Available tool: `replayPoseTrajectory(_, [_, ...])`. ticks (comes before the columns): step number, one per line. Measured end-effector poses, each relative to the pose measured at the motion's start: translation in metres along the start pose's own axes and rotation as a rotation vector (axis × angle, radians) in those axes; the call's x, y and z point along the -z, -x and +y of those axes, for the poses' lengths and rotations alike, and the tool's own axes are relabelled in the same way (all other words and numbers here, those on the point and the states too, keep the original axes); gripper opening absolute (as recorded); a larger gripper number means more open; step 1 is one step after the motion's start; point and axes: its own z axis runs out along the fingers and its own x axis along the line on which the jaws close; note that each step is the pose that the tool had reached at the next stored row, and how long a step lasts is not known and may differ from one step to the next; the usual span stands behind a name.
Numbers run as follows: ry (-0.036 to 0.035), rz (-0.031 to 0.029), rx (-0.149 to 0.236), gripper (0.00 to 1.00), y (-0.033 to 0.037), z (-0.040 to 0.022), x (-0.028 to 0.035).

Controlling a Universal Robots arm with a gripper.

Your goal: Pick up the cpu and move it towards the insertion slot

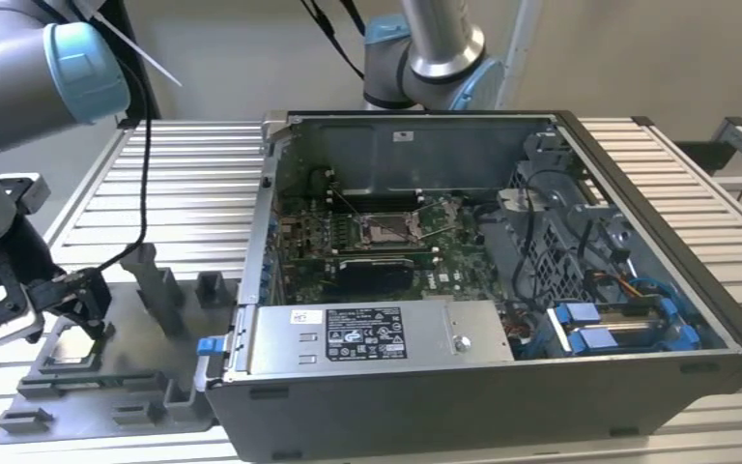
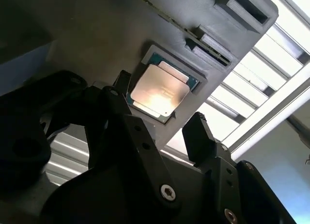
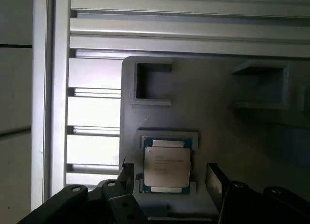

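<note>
Two fingers (image 3: 214, 183) apart, flanking cpu (image 3: 167, 167) (in fixture (image 3: 218, 112))

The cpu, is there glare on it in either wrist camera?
In the second wrist view, yes: a warm bright patch washes the middle of the cpu, and the slatted table behind is blown out white. In the first wrist view the cpu is evenly lit, no glare; the grey fixture around it is partly shadowed.

No legible print on cpu (image 3: 167, 168) or label (image 1: 363, 333)
</note>
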Motion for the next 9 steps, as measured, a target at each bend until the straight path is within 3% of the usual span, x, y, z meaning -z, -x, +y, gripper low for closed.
replayPoseTrajectory(9, [0.0000,0.0000,0.000,1.00,-0.0003,-0.0024,-0.0062])
